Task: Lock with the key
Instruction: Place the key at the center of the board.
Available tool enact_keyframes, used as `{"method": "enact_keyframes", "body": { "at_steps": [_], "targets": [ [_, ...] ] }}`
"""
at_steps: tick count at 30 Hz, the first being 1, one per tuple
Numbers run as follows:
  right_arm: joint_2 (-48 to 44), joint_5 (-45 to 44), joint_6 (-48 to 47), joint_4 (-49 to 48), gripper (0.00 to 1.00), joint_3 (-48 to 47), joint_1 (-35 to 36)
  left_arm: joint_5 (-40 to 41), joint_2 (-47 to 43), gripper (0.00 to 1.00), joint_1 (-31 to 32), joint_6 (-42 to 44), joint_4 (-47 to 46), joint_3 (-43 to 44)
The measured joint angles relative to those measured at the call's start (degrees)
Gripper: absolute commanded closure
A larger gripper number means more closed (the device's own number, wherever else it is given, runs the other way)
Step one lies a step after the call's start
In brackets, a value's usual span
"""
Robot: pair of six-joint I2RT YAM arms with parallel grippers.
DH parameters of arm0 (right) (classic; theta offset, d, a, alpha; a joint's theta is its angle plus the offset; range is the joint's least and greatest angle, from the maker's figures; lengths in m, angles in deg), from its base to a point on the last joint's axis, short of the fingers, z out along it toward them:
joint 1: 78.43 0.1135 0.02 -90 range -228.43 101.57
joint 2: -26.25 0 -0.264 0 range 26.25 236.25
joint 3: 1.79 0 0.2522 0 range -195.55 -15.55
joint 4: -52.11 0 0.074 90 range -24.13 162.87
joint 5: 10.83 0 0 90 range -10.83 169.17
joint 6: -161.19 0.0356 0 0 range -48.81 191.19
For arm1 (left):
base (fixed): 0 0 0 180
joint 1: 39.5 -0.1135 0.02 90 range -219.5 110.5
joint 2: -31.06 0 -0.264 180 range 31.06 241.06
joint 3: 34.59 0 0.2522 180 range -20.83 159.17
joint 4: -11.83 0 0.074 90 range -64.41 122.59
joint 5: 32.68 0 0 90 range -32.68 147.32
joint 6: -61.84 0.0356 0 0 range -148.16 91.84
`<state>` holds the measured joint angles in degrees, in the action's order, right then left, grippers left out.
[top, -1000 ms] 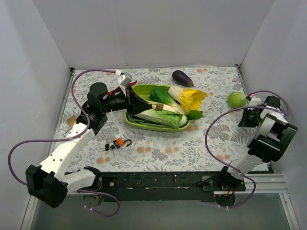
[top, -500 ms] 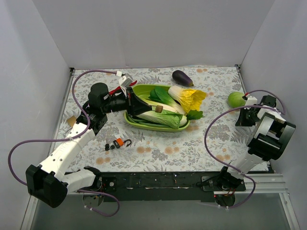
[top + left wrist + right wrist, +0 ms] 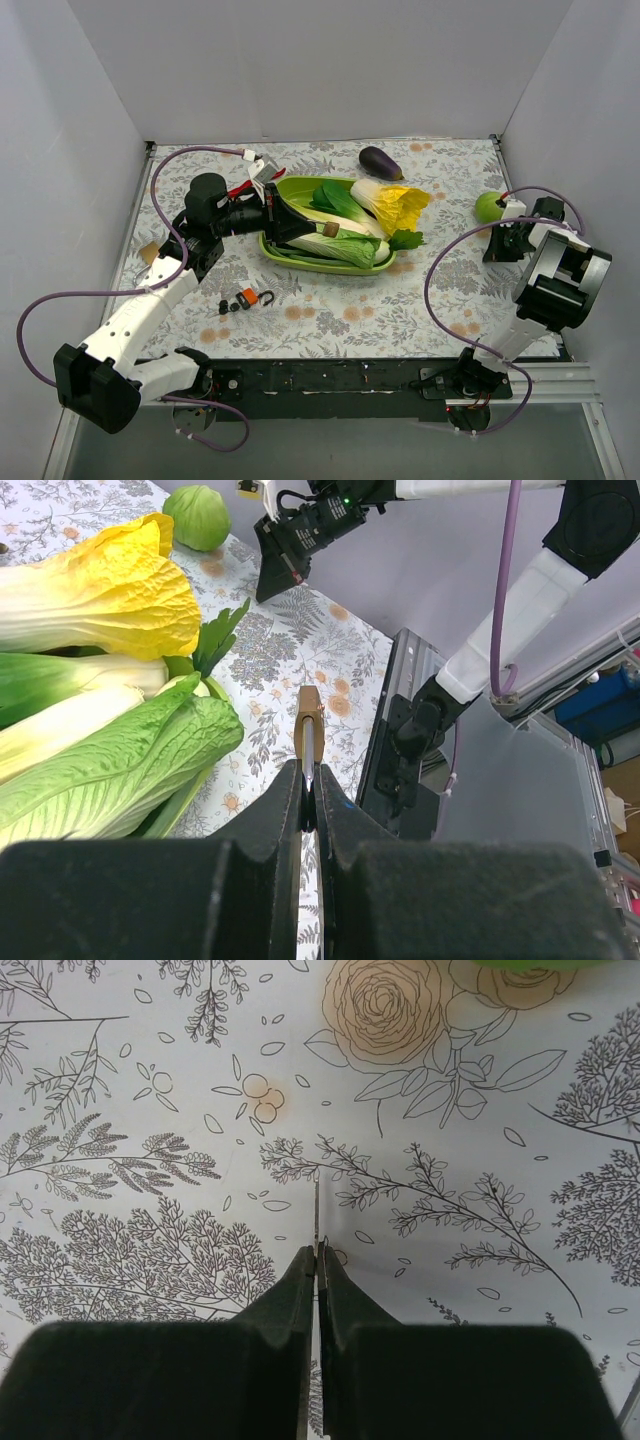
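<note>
My left gripper (image 3: 322, 230) reaches over the green tray and is shut on a small brown-and-silver key (image 3: 330, 229). In the left wrist view the key (image 3: 310, 715) sticks up edge-on from the closed tips of that gripper (image 3: 308, 770). My right gripper (image 3: 492, 248) hangs low at the right side of the table. In the right wrist view this gripper (image 3: 317, 1252) is shut on a thin metal key blade (image 3: 316, 1210), edge-on over the floral cloth. The two grippers are far apart. The right gripper also shows in the left wrist view (image 3: 275, 575).
A green tray (image 3: 290, 186) holds cabbages and leafy greens. An aubergine (image 3: 380, 161) lies behind it and a green ball (image 3: 492, 207) sits by the right gripper. Small black parts and an orange piece with a hook (image 3: 247, 298) lie at the front left. Grey walls enclose the table.
My right gripper has moved a little left, away from the right wall. The left arm has barely moved and keeps its hold.
</note>
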<state>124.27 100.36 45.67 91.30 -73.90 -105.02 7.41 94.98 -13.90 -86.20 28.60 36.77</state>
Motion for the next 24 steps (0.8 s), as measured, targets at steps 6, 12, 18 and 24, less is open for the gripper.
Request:
{"method": "enact_keyframes", "body": {
  "at_steps": [6, 12, 18, 24],
  "targets": [
    [1.36, 0.00, 0.24, 0.04, 0.75, 0.00, 0.04, 0.00, 0.00, 1.00, 0.00, 0.66, 0.09, 0.00],
    [1.33, 0.61, 0.61, 0.15, 0.64, -0.02, 0.11, 0.00, -0.09, 1.00, 0.00, 0.79, 0.26, -0.04],
    [0.37, -0.22, -0.39, 2.03, 0.41, -0.48, 0.13, 0.11, -0.37, 1.00, 0.00, 0.85, 0.74, -0.04],
    [-5.16, 1.20, -4.09, 11.21, 0.34, -6.25, 0.68, 0.39, -0.61, 1.00, 0.00, -0.20, 1.92, -0.04]
  ]
}}
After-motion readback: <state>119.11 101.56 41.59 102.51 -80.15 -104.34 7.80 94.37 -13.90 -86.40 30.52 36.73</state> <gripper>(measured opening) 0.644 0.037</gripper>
